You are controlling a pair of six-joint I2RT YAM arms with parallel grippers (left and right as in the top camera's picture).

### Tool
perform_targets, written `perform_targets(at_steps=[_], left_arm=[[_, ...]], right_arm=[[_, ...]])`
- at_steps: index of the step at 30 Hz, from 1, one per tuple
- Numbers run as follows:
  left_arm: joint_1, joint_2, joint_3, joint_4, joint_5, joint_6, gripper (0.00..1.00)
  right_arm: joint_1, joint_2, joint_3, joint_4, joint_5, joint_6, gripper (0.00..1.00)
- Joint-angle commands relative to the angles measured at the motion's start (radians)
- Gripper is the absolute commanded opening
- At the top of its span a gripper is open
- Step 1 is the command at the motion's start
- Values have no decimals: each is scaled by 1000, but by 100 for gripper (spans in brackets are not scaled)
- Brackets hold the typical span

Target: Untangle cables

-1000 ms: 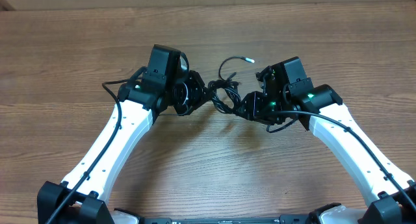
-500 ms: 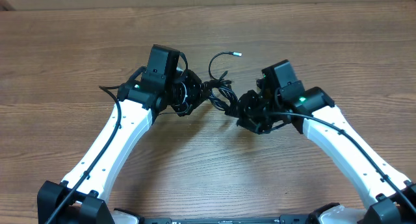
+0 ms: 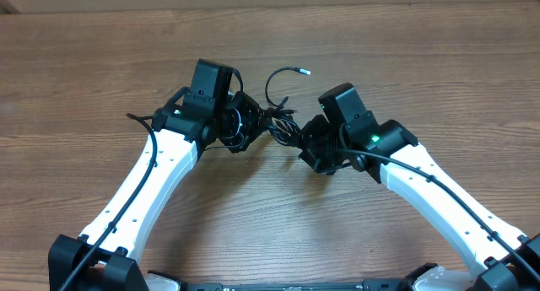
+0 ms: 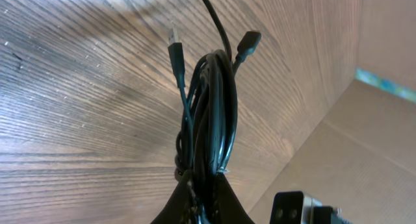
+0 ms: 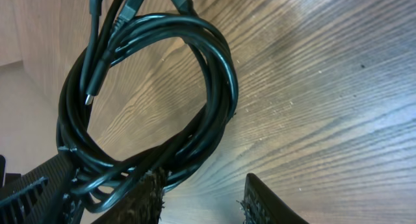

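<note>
The cables (image 3: 283, 126) are one small coil above the middle of the worktop (image 3: 270, 215). The left gripper (image 4: 203, 199) has its jaws closed on one end of the coil, and the right gripper (image 5: 201, 185) has its jaws partly apart and empty, just beside the loop. I judge the cords light, soft and springy, so it seems better to take one strand near a free plug end (image 4: 249, 41).

The left hand (image 4: 205, 185) hides the lower end of the cables (image 4: 214, 107).
</note>
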Motion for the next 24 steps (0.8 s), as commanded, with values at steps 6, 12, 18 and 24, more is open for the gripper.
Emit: perform_targets(at_steps=[6,12,18,24], left_arm=[[3,3,8,23,63,-137,4],[3,3,8,71,191,-115,4],[3,3,8,-40,192,99,4],[3,3,8,-93,193,329,4]], right_arm=[[75,11,2,44,88,13,39],[68,72,2,154,116,27,39],[6,79,2,168,168,26,39],[-5,80,2,87,179,-63,40]])
